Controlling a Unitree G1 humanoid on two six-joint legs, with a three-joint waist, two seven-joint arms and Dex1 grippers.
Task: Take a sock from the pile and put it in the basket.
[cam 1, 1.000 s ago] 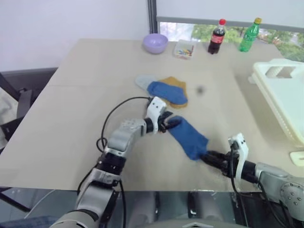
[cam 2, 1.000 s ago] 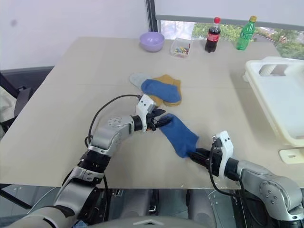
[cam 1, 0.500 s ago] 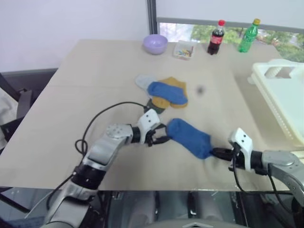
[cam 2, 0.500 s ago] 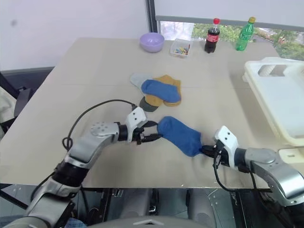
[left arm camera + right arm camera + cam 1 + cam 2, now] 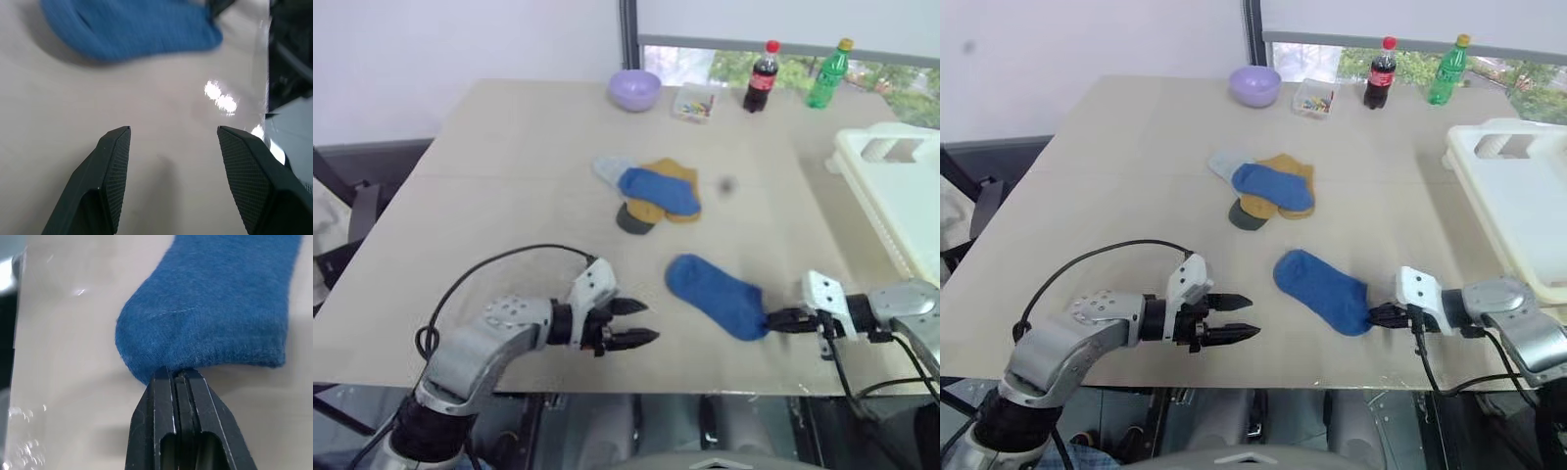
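Sock (image 5: 717,295), plain blue, lies flat and slanted on the table (image 5: 509,176), apart from the pile (image 5: 651,192) farther back, where a second blue sock tops mustard, pale grey and dark grey ones. Its knit is fine, its near end rounded. The right gripper (image 5: 773,319) is pinched tight on the sock's near edge, fingers (image 5: 176,382) pressed together. The left gripper (image 5: 636,323) hovers beside the sock, not touching, its fingers (image 5: 115,161) spread with bare table between them. The basket (image 5: 901,186) sits at the table's right edge.
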